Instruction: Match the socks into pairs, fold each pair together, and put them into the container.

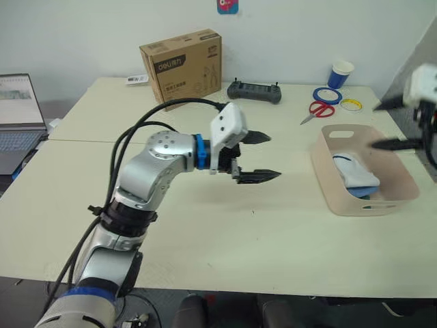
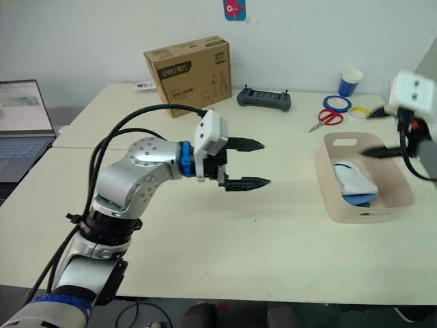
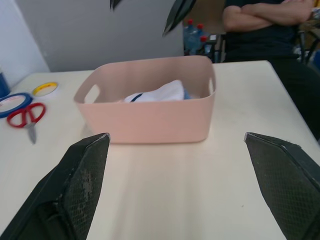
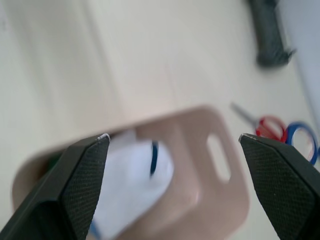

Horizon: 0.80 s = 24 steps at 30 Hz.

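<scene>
The left gripper [image 1: 266, 156] hangs over the table [image 1: 225, 239] with its fingers spread, empty, on the near-left side of the container [image 1: 392, 183]. White and blue socks [image 1: 355, 171] lie inside it. Above the container, the right gripper [image 1: 390, 124] is spread too, holding nothing. Beyond the container lie red scissors [image 1: 317, 109].

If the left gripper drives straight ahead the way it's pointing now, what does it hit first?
Most likely the near wall of the pink container, dead ahead of the open left gripper; only bare table seems to lie between.
</scene>
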Tool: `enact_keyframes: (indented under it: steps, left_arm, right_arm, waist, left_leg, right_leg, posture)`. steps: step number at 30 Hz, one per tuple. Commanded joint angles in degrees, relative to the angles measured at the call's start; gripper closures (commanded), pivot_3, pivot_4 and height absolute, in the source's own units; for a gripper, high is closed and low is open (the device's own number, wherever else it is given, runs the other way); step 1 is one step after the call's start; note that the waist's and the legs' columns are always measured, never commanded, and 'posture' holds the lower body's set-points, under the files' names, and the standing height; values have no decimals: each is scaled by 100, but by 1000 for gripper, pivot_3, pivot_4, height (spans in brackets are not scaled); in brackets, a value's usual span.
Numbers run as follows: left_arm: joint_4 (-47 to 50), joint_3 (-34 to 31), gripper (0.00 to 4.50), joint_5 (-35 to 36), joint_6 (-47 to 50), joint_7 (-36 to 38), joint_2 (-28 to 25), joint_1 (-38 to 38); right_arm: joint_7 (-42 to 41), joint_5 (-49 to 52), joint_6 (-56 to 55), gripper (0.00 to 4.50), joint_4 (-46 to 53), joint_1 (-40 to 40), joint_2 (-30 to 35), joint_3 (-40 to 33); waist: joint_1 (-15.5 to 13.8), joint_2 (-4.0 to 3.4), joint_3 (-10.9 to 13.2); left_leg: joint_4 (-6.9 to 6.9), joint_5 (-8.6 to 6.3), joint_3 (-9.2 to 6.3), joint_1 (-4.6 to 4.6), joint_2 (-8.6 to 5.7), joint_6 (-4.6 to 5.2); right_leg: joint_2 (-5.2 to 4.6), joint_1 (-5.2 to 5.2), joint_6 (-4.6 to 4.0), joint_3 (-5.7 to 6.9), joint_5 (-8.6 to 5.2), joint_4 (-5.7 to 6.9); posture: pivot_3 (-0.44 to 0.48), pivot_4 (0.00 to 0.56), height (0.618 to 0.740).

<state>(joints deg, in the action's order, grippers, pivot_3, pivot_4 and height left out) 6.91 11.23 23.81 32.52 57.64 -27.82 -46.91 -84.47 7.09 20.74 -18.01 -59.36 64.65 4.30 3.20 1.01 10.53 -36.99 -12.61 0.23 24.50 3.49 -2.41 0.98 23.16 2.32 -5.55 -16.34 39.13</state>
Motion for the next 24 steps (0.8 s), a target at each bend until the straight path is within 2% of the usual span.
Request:
enact_keyframes:
  steps: [1, 3, 6, 7, 10, 16, 20, 24]
  left_arm:
    - [-132, -594, 0, -208, -345, -510, -128, 261]
    - [-193, -941, 0, -379, -534, -1018, -141, 600]
    - [-32, -1235, 0, -381, -525, -1436, -88, 1045]
    - [67, -1383, 0, -447, -620, -1771, 44, 1316]
    - [367, -1663, 0, -728, -1050, -2693, 520, 2165]
    - [636, -1792, 0, -1313, -1691, -3939, 1297, 3501]
    - [569, -1538, 0, -1898, -1945, -4523, 1537, 4008]
    - [518, -1211, 0, -2159, -1956, -4612, 1644, 4379]
  right_arm:
    - [799, 759, 623, 30, 552, 82, -954, -554]
    - [1843, 992, 838, 30, 934, 450, -1916, -904]
    - [2791, 1021, 889, 30, 1556, 1090, -2766, -1020]
    - [3504, 764, 677, 30, 1770, 1442, -3264, -949]
    - [4924, 225, 232, 30, 2309, 2428, -4380, -599]
    - [6472, -700, -562, 30, 2563, 3861, -5287, -182]
    - [6864, -829, -972, 30, 2417, 4400, -5578, -70]
    - [7019, -927, -1155, 30, 2350, 4714, -5703, 59]
  waist:
    - [40, 1, -1]
    - [49, 7, -1]
    - [-6, 8, 0]
    - [-57, 8, 1]
    - [-141, 9, -4]
    - [-187, 11, -4]
    - [-146, 15, -7]
    - [-115, 24, -22]
  left_leg:
    - [-2, 0, 0, -3, 4, 0]
    - [-2, 1, 2, -6, 3, 0]
    - [-7, 3, -7, -7, 4, -2]
    - [-9, 3, -8, -7, 3, -2]
    - [-11, 5, -7, 3, 2, -8]
    - [-12, 13, 1, 14, -8, -21]
    - [-8, 13, 4, -3, -7, -21]
    - [0, 12, 6, -18, -3, -21]
  right_leg:
    - [2, -3, -3, -2, 2, 4]
    - [1, 0, -3, -7, 3, 25]
    - [1, 7, -3, 4, 2, 62]
    - [1, 8, -2, 6, 1, 69]
    - [-3, 16, 3, 9, -4, 72]
    - [-17, 22, 3, 5, -1, 67]
    - [-8, 13, 6, -1, 4, 63]
    - [-3, 4, 6, -4, 3, 62]
  posture:
    - [0, 150, 740]
    - [0, 150, 740]
    - [0, 150, 740]
    - [0, 150, 740]
    - [0, 150, 740]
    - [0, 150, 740]
    - [0, 150, 740]
    - [0, 150, 740]
